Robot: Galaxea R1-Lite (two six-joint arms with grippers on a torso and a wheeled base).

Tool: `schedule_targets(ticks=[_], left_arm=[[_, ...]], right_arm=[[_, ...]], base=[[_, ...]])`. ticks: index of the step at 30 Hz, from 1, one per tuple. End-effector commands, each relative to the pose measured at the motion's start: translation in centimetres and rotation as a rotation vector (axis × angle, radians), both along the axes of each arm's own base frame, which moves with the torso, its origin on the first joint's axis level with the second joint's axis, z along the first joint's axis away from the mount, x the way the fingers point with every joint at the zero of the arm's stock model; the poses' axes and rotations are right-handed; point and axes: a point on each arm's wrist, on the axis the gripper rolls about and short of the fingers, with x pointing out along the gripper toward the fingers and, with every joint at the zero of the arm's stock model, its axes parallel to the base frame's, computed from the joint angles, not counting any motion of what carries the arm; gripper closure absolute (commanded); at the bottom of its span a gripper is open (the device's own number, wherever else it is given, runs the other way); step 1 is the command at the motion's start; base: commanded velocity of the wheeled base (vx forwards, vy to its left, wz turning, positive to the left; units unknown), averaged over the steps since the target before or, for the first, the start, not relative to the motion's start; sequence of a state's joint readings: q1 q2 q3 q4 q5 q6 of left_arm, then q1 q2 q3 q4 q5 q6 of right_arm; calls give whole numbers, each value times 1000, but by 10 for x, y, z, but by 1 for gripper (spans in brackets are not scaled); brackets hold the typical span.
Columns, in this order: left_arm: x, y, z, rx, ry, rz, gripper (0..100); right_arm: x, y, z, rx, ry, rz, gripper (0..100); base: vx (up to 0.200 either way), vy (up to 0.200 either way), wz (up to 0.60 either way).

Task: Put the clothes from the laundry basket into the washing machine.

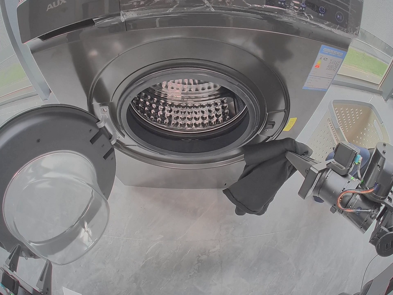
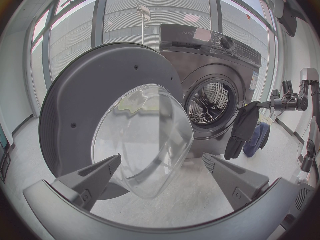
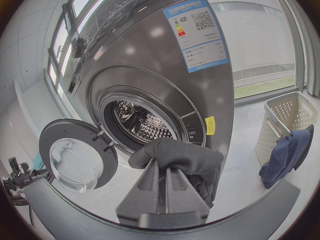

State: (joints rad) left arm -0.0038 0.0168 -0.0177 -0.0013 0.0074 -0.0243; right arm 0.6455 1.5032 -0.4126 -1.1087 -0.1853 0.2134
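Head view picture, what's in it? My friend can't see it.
The right gripper, jaws shut, holds a dark garment that hangs by the lower right rim of the open washing machine. Its round door is swung open on the left, and the laundry basket stands at the right.

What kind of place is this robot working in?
Likely a laundry corner of a glass-walled room: a front-loading washing machine with its door open, a laundry basket draped with a blue garment, and tall windows. The right tool holds a dark garment.
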Motion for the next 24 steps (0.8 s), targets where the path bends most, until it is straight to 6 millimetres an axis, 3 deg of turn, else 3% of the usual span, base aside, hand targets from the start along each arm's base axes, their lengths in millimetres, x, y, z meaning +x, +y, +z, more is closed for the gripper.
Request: schedule_targets(ticks=[1,10,22,24], left_arm=[[0,0,-5,0,2,1,0],[0,0,-5,0,2,1,0],[0,0,-5,0,2,1,0],[0,0,-5,0,2,1,0]], right_arm=[[0,0,0,-1,1,0,100],[0,0,0,-1,1,0,100],[0,0,-1,-3,3,2,100],[0,0,-1,-1,4,2,100]], base=[[0,0,0],[0,200,0],[0,0,0],[-200,0,0]])
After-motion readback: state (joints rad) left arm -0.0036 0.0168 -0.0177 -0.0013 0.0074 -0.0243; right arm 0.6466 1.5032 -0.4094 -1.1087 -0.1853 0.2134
